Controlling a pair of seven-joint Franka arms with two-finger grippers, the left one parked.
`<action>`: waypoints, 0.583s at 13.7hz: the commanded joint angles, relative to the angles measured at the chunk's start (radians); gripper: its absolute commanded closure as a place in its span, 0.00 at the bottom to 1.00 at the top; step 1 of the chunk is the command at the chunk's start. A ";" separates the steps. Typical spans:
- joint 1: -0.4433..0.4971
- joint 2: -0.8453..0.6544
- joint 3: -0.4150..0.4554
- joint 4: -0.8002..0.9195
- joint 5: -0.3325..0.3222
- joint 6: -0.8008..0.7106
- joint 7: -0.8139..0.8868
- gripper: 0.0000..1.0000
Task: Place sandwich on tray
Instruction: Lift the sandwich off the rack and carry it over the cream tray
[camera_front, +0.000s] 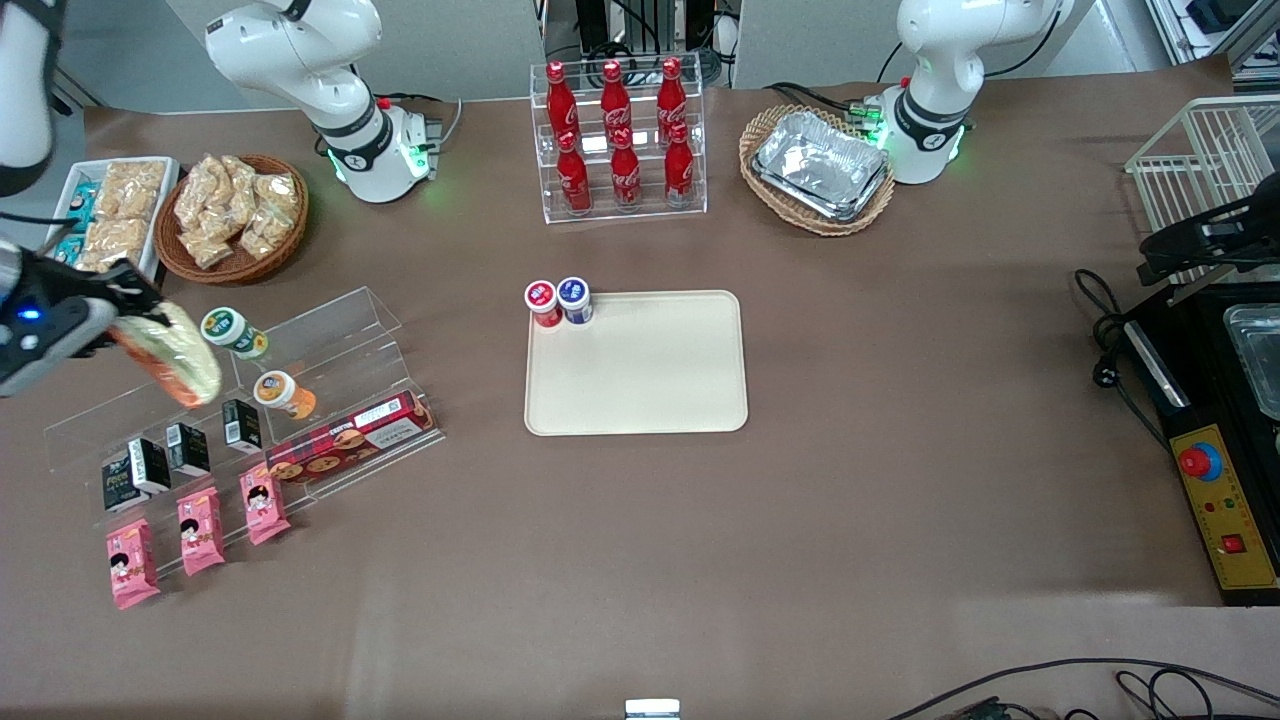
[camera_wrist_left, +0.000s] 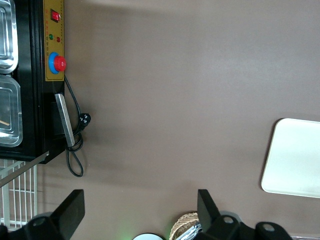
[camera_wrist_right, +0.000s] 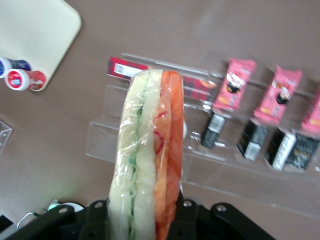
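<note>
My right gripper (camera_front: 135, 315) is shut on the sandwich (camera_front: 172, 352), a wrapped wedge with pale bread and an orange and green filling edge. It holds it in the air above the clear acrylic display stand (camera_front: 330, 350), toward the working arm's end of the table. In the right wrist view the sandwich (camera_wrist_right: 150, 155) stands clamped between the jaws. The cream-beige tray (camera_front: 640, 375) lies flat at the table's middle, well apart from the gripper. It also shows in the right wrist view (camera_wrist_right: 35, 30) and the left wrist view (camera_wrist_left: 295, 160).
Two small capped cups (camera_front: 558, 300) stand on the tray's corner. The stand holds small jars (camera_front: 285, 393), a biscuit box (camera_front: 350, 440), black packs and pink packets (camera_front: 200, 530). A snack basket (camera_front: 235, 215), a white dish of snacks (camera_front: 110, 210), a cola bottle rack (camera_front: 620, 140) and a foil-tray basket (camera_front: 820, 165) stand farther from the camera.
</note>
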 joint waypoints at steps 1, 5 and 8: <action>0.027 0.001 0.124 0.027 0.022 -0.033 0.086 0.62; 0.027 0.036 0.288 0.038 0.024 -0.011 0.121 0.62; 0.030 0.118 0.357 0.085 0.092 0.015 0.125 0.62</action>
